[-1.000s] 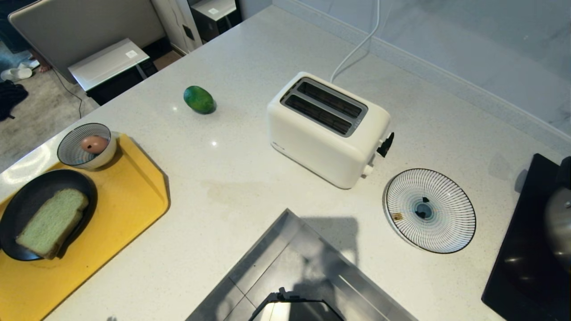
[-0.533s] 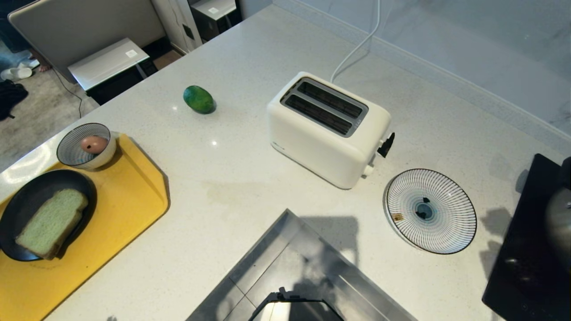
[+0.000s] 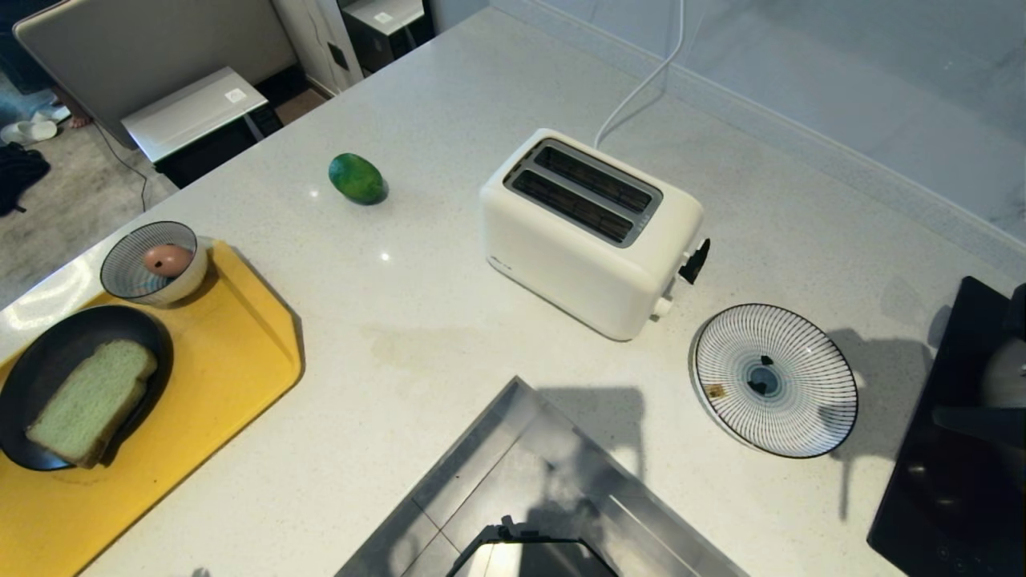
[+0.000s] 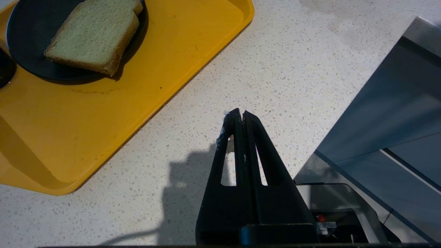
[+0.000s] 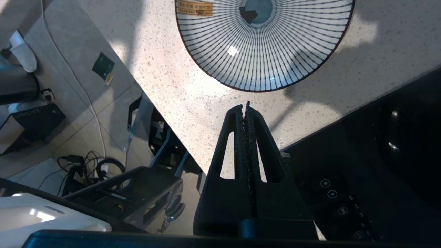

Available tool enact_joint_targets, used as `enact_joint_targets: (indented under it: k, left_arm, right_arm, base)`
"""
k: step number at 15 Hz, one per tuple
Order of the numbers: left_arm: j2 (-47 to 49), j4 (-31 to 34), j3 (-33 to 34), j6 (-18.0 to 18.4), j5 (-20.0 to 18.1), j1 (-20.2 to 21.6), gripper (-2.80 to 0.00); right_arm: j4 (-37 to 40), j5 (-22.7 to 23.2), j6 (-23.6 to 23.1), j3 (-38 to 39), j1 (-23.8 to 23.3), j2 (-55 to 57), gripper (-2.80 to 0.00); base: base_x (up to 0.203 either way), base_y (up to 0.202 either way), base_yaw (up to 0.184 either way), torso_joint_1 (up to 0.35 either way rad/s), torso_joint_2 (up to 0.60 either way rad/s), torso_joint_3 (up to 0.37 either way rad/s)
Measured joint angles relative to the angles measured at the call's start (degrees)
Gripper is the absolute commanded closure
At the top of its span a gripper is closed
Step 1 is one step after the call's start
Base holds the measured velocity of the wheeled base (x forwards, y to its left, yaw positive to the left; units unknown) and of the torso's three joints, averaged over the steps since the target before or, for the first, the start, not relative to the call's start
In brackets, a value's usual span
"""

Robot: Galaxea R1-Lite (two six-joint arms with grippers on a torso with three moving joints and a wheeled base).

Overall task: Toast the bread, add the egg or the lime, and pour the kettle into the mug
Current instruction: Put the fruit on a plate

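The pale green bread lies on a black plate on the yellow tray. An egg rests in a striped bowl; the lime lies farther back on the counter. The white toaster has both slots empty. At the right edge a rounded vessel, the kettle as far as I can tell, stands cut off on the black hob. The mug is out of view. My right gripper is shut and empty over the counter beside the hob. My left gripper is parked shut near the tray.
A striped plate sits empty between toaster and hob. A steel surface juts in at the front. The toaster's cord runs to the back wall. A dark rounded thing is cut off beside the black plate.
The right arm's shadow has spread across the counter right of the striped plate, and a dark bar has come in over the hob. Everything else is as before.
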Motion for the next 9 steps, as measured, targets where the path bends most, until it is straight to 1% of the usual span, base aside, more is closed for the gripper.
enact_joint_targets:
  k: [4,7,9]
  left_arm:
    - [0.00,0.01,0.00,0.00,-0.05,0.00,0.00]
    - [0.00,0.00,0.00,0.00,-0.01,0.00,0.00]
    - [0.00,0.00,0.00,0.00,-0.01,0.00,0.00]
  right_arm:
    - [-0.94,-0.40,0.06,-1.16,1.20,1.47,0.00]
    - [-8.96,-2.45,0.30,-2.54,4.08,3.21,0.00]
    - [-15.87,-5.66,0.04,-2.93,8.42,4.54,0.00]
  base:
    - [0.000,0.000,0.000,0.000,0.00,0.000]
    - [0.000,0.000,0.000,0.000,0.00,0.000]
    - [0.000,0.000,0.000,0.000,0.00,0.000]
